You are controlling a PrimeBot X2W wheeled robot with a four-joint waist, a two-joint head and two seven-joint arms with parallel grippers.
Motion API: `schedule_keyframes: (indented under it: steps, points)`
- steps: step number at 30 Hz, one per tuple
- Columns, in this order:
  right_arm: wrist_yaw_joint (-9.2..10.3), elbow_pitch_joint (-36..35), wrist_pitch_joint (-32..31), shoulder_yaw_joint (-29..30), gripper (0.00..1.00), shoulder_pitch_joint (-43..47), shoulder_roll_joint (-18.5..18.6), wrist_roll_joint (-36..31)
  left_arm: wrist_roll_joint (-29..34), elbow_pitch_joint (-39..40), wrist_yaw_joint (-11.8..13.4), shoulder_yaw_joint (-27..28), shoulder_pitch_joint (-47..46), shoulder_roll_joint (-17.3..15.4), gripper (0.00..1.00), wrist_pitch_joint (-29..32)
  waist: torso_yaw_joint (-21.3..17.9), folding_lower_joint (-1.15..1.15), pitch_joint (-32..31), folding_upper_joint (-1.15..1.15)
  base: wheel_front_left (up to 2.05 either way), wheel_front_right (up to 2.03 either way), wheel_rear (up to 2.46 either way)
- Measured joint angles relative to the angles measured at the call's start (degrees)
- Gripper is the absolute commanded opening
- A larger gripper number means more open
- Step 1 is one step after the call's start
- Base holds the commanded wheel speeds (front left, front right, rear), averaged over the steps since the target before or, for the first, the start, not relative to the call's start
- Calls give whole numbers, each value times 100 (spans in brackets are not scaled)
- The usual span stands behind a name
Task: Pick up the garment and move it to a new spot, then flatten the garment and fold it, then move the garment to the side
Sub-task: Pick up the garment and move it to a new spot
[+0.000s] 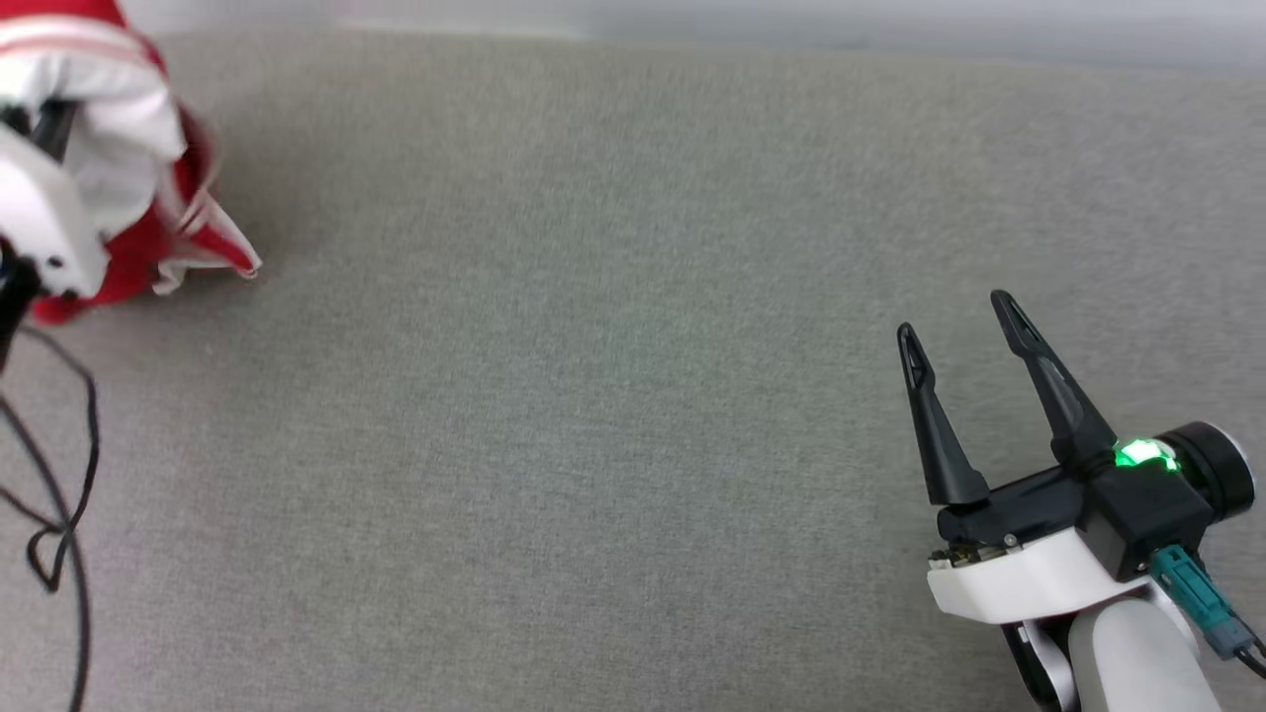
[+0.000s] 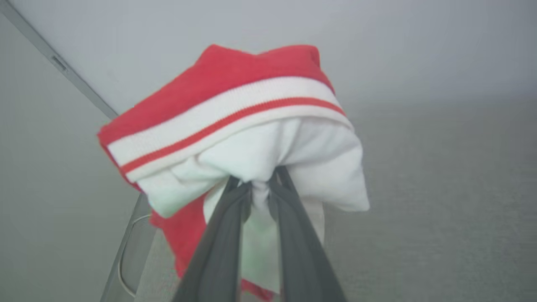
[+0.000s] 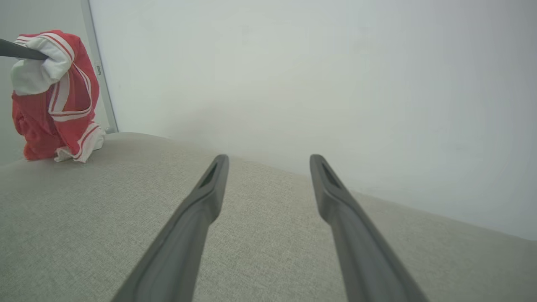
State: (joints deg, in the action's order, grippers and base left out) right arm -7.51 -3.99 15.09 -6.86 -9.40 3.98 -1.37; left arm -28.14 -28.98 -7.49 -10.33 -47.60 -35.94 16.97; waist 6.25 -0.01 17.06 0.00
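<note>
Grey fabric surface (image 1: 593,396), pale wall (image 3: 293,84) behind.
Garment (image 2: 235,126): red and white, bunched, hanging at the surface's far-left corner, lowest folds touching it.
Left gripper (image 2: 260,184): fingers clenched on the garment's white cloth.
Right gripper (image 1: 951,314): fingers spread, grasping nothing, over the surface's near-right part.

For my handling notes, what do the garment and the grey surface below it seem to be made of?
The garment: soft matte knit, probably jersey; it bunches and drapes limply, and the striped trim looks ribbed. The grey surface: matte woven cloth, upholstery-like; a fine weave texture shows.
</note>
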Motion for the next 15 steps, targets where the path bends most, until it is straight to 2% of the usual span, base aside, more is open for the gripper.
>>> schedule_keyframes:
  steps: [4,7,12,15]
  points:
    - [0,41,0,62,100,18,-45,43,77,401,-1,-254,-153,57,0,0,-88,0,-205,0,0,0,0]
    - [0,80,0,78,100,52,-79,88,156,829,0,-516,-338,219,0,65,-249,-1,-343,0,0,0,0]
    - [0,126,0,159,100,68,-96,285,174,1368,-1,-998,-621,657,0,211,-605,-1,-502,0,0,0,0]
    - [0,168,0,209,100,66,-97,424,75,1458,-1,-1221,-878,1028,0,178,-864,0,-559,0,0,0,0]
